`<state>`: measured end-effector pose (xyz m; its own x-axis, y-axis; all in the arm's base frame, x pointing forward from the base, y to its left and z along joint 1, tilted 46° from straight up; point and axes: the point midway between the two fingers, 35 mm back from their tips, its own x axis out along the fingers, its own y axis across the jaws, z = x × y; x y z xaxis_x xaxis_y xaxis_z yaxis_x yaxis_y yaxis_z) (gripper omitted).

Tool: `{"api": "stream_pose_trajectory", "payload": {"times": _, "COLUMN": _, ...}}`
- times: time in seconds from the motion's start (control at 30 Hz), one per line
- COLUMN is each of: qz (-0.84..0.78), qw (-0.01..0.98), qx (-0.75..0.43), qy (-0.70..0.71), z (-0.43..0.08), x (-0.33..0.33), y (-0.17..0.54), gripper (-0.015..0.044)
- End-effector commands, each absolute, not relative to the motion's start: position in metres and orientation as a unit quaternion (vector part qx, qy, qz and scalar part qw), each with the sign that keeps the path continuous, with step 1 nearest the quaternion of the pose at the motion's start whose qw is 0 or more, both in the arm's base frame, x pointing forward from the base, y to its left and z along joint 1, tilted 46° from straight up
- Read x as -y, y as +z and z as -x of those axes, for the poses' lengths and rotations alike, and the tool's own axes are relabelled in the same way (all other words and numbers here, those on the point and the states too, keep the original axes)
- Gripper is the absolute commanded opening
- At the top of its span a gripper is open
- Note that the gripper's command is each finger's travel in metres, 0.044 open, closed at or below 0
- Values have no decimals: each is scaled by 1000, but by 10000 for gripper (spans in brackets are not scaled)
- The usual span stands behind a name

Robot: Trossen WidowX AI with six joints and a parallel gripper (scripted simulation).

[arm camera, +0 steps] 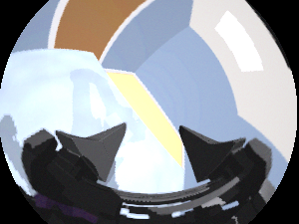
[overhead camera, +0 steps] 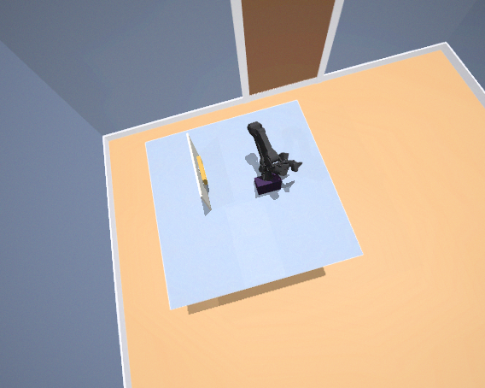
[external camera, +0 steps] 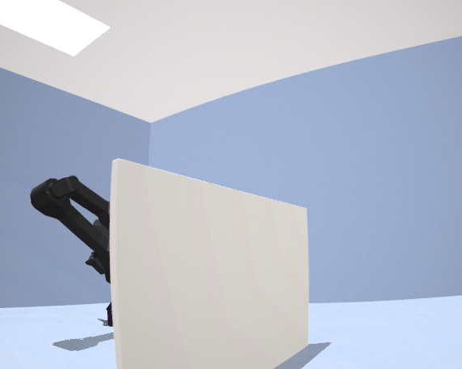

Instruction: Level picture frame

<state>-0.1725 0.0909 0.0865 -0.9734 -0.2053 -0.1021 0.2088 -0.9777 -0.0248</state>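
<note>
The picture frame (overhead camera: 201,170) shows in the top view as a narrow orange-yellow shape on the arm's side of the upright pale wall panel (overhead camera: 191,148) (external camera: 213,264). It is seen nearly edge-on from above, so I cannot tell its tilt. In the exterior view the panel's back hides it, and the wrist view does not show it. The screw is not visible. My gripper (overhead camera: 295,159) (arm camera: 153,126) is open and empty, with its two dark fingers apart. It is on the far side of the arm's base from the frame, well away from it and pointing away from the panel.
The black arm (overhead camera: 264,145) (external camera: 83,236) rises and folds above its dark purple base (overhead camera: 268,185) (external camera: 110,314) on the pale blue table (overhead camera: 258,256) (external camera: 392,325). The panel stands across from the base. A brown door (overhead camera: 288,43) (arm camera: 80,24) is in the room's wall beyond the table.
</note>
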Motion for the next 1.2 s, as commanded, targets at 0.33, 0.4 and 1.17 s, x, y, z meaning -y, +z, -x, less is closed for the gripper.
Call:
{"api": "stream_pose_trajectory", "payload": {"times": 0.33, "qz": -136, "qw": -99, "qx": 60, "qy": -984, "z": 128, "x": -151, "y": 79, "gripper": 260}}
{"api": "stream_pose_trajectory", "payload": {"times": 0.4, "qz": -153, "qw": -168, "qx": 83, "qy": -970, "z": 109, "x": -167, "y": 79, "gripper": 260}}
{"api": "stream_pose_trajectory", "payload": {"times": 1.17, "qz": 47, "qw": -893, "qx": 220, "qy": -389, "z": -180, "x": -129, "y": 138, "gripper": 260}}
